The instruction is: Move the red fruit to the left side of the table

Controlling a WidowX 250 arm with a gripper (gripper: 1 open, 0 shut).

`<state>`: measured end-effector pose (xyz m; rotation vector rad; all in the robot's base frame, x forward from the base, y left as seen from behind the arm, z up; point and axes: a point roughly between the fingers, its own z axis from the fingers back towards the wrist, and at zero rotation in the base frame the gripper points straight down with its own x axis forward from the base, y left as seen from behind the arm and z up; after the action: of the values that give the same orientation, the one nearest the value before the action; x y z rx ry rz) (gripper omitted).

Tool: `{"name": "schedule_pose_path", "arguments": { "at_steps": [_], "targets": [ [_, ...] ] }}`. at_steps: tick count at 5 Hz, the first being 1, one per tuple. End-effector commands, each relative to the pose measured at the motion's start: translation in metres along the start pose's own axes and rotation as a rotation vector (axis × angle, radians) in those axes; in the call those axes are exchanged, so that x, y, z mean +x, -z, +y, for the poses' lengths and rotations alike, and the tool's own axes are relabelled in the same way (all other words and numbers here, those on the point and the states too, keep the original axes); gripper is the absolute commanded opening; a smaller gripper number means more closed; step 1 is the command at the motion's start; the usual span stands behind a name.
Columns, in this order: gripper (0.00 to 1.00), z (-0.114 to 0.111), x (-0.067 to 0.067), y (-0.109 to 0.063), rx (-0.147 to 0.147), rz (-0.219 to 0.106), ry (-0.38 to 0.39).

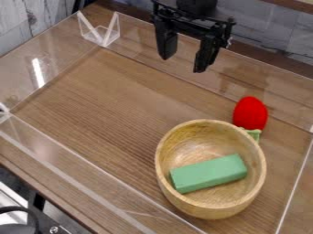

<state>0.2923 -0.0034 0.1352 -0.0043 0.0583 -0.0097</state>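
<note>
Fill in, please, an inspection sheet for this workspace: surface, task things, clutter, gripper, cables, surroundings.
Surface: brown wood-grain table with low clear acrylic walls.
Job's things: red fruit on the table at the picture's right, close by the bowl's rim.
Clutter: wooden bowl holding a green block.
Grippers: gripper open, pointing down, above the table's far side, holding nothing.
Cables: nothing seen.
Surroundings: pale wall behind the table.

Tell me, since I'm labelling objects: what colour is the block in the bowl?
Green block, clearest in the camera view.
</note>
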Motion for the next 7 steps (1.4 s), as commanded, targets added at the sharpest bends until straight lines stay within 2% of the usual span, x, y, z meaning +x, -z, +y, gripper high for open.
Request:
{"name": "schedule_pose_path", "arguments": {
  "at_steps": [1, 2, 3, 4, 5, 6, 7],
  "targets": [
    [1.00, -0.007, 0.002, 0.020, -0.009, 0.035, 0.006],
    [1.00, -0.046, 0.019, 0.039, -0.017, 0.043, 0.058],
    [1.00, -0.075, 0.043, 0.041, -0.015, 0.044, 0.097],
    [1.00, -0.086, 0.055, 0.044, -0.013, 0.052, 0.118],
    [1.00, -0.073, 0.061, 0.065, -0.006, 0.086, 0.199],
    [1.00, -0.061, 0.069, 0.084, -0.001, 0.103, 0.277],
    [0.00, -0.065, 0.082, 0.087, -0.003, 0.111, 0.287]
  ]
}}
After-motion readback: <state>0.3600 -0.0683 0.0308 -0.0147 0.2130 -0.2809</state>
